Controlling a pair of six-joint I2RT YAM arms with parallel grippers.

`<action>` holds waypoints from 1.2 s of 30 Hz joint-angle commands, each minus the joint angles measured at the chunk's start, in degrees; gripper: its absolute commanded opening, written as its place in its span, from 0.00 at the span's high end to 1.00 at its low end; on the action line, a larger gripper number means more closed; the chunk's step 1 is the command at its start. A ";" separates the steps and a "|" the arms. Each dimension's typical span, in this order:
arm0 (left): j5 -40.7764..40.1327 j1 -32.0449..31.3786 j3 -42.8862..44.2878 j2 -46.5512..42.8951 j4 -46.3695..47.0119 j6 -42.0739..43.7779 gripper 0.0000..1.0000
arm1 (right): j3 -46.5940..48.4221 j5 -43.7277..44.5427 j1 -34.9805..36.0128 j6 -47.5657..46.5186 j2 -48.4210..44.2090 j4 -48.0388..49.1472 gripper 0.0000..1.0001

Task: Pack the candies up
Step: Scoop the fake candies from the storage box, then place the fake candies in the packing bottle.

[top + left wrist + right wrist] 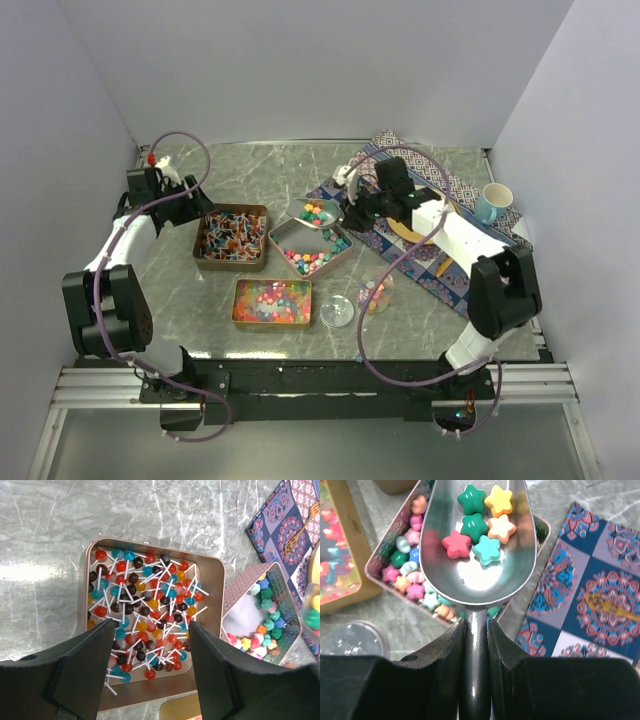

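— Marbled grey table [250,170], white walls round it. Landmark item?
— Star tin [345,252], mid-table, set cornerwise. Contents: stars [308,260] in pink, green, yellow, blue and orange, loose, with part of the floor bare.
— Left of the star tin?
— Lollipop tin [216,600], just beside it, the two not touching. Contents: lollipops [142,605] in red, teal, brown and orange on white sticks, heaped.
— Anything over them?
— Left gripper [151,632], above the lollipops. Jaws wide apart, nothing between them.
— Nearer the arm bases than the star tin?
— Gummy tin [272,322], close by. Contents: gummy candies, translucent and mixed in colour, filling it. Near-right of the star tin, one clear lid [337,311] lies flat. Right of that stands one clear jar [376,292] with a few coloured pieces in it, at the mat's edge.
— Right of the star tin?
— Patterned mat [445,255] in blue and purple, running diagonally, its corner by the tin. One pale blue mug [492,203], far right, well apart from the tin.
— Above the star tin?
— Metal scoop [477,575], over the tin's far-right edge. Bowl contents: six stars, namely two green, one yellow, one peach, one pink and one teal.
— Held by?
— Right gripper [475,640], jaws clamped on the scoop's handle.
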 commanded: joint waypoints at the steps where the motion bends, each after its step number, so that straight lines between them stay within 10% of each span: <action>1: -0.05 0.52 0.20 -2.99 0.20 2.10 0.33 | -3.57 -4.60 -1.84 0.46 -9.34 2.91 1.00; 18: -1.81 2.81 -1.64 -4.76 -0.68 8.16 0.33 | -11.75 -6.45 -18.89 -25.29 -35.71 -29.59 1.00; 36: -4.09 3.42 -0.33 -1.51 -0.33 10.54 0.33 | -10.52 -4.88 -28.82 -47.97 -42.14 -54.22 1.00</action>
